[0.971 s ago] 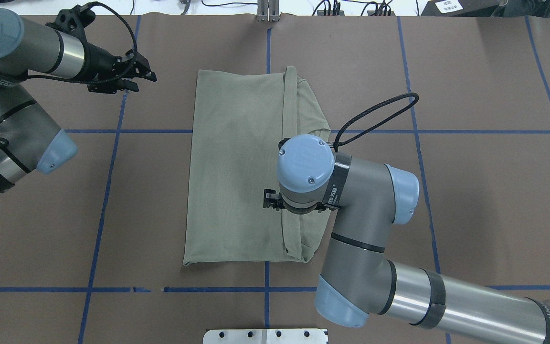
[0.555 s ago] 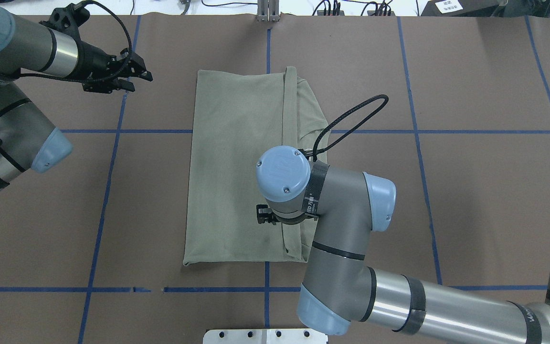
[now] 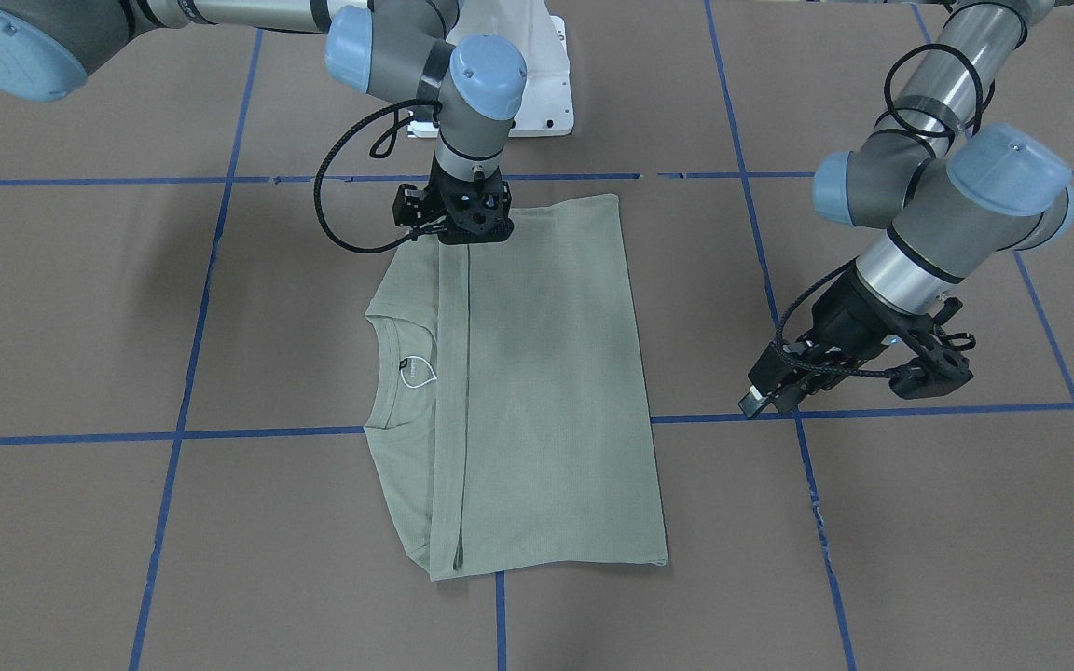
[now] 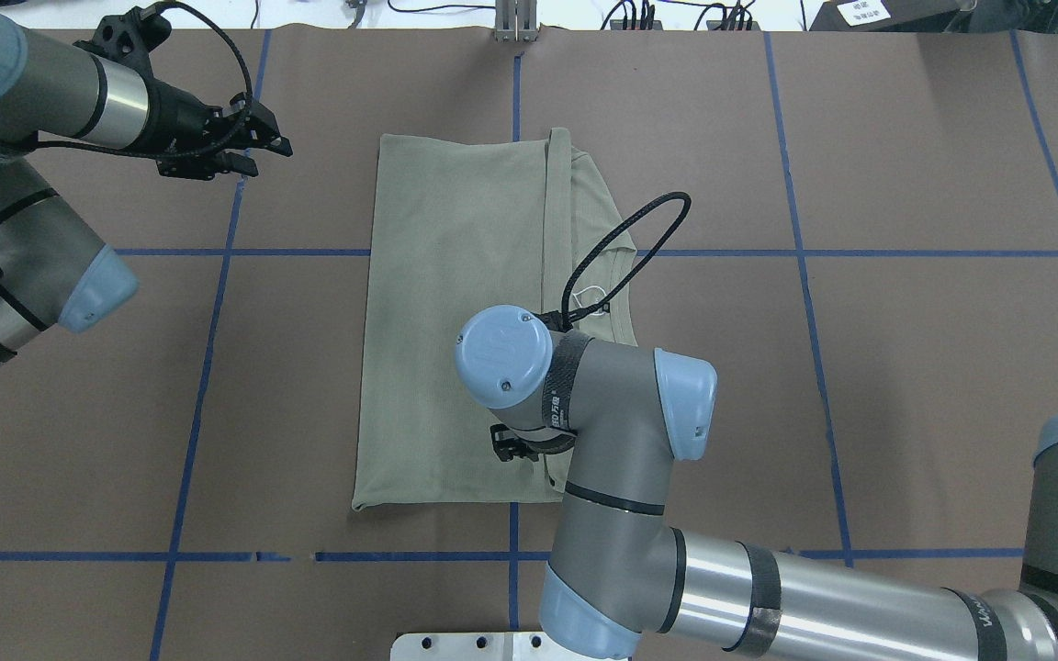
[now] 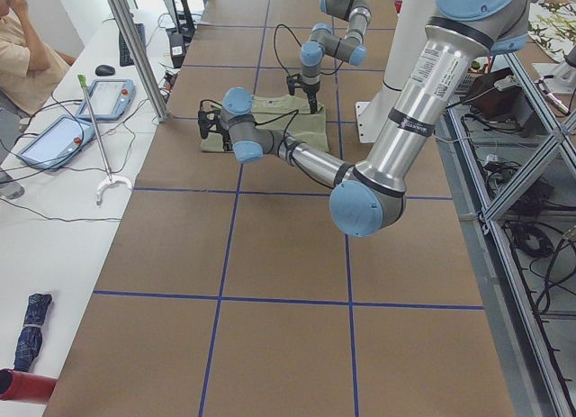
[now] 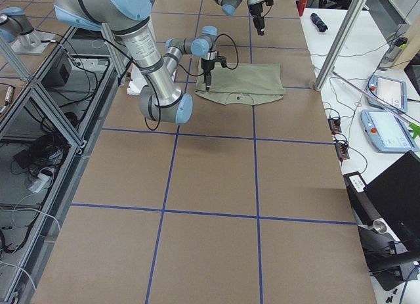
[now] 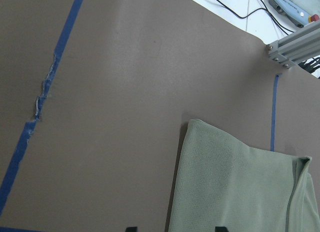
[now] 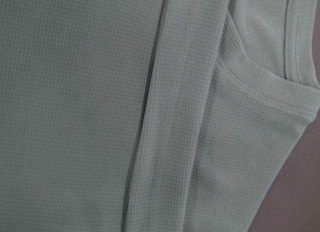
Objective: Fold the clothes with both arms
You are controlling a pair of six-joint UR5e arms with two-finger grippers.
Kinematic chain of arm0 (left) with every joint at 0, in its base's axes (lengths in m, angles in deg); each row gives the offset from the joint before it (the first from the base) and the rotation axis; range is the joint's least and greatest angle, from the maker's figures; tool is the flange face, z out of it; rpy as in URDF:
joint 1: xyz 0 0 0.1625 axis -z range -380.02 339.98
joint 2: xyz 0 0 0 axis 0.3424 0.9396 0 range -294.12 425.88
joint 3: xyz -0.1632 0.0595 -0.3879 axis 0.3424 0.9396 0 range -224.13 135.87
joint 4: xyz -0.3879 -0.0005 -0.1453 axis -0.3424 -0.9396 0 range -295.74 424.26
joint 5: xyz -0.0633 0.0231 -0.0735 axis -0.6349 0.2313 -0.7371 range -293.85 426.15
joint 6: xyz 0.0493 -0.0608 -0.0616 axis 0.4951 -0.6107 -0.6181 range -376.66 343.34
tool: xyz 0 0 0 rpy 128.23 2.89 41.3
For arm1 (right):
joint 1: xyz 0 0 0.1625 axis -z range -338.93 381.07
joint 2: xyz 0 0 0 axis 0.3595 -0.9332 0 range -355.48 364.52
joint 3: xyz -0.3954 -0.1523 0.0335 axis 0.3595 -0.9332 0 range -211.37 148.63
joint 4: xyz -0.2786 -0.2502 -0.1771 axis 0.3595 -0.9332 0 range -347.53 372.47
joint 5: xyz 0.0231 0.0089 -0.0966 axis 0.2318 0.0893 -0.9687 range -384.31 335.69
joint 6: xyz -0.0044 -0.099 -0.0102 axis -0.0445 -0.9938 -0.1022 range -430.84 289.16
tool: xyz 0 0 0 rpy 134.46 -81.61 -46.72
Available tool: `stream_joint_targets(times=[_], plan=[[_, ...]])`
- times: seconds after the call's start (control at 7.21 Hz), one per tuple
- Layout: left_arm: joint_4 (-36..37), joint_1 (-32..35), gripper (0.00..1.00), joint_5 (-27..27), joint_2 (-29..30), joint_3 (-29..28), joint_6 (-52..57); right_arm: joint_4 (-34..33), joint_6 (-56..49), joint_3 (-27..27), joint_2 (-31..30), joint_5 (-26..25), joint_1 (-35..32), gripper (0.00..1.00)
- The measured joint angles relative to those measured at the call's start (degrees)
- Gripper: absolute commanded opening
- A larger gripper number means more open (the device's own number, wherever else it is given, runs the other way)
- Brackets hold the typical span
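Black fingers spread, gripping nothing: my left pincer (image 4: 272,159) hangs at the upper left of the overhead frame, over the brown table covering (image 4: 906,367). At centre frame the sage-green shirt (image 4: 455,303) lies flat, folded into a tall rectangle, its ribbed collar (image 4: 623,275) showing on its right side. My right pincer (image 3: 464,235) points straight down at the shirt's lower right edge. I cannot tell whether its fingers are parted or pinched.

Bright, even light is falling from above on the brown surface (image 4: 906,367), leaving only faint, soft shadows. The right wrist view is showing the shirt (image 8: 75,91) slightly soft. The other views are reading sharp.
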Motion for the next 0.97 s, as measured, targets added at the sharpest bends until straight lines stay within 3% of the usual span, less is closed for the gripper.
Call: stream_joint_targets(times=[0.69,0.97], plan=[[0.0,0.0,0.61,0.0,-0.1,0.3,0.0,-1.7,-0.5,0.8,-1.4,0.1,1.0,1.00],[0.0,0.0,0.61,0.0,-0.2,0.7,-0.1,-3.8,-2.7,4.9,-5.0,0.1,0.9,1.00]])
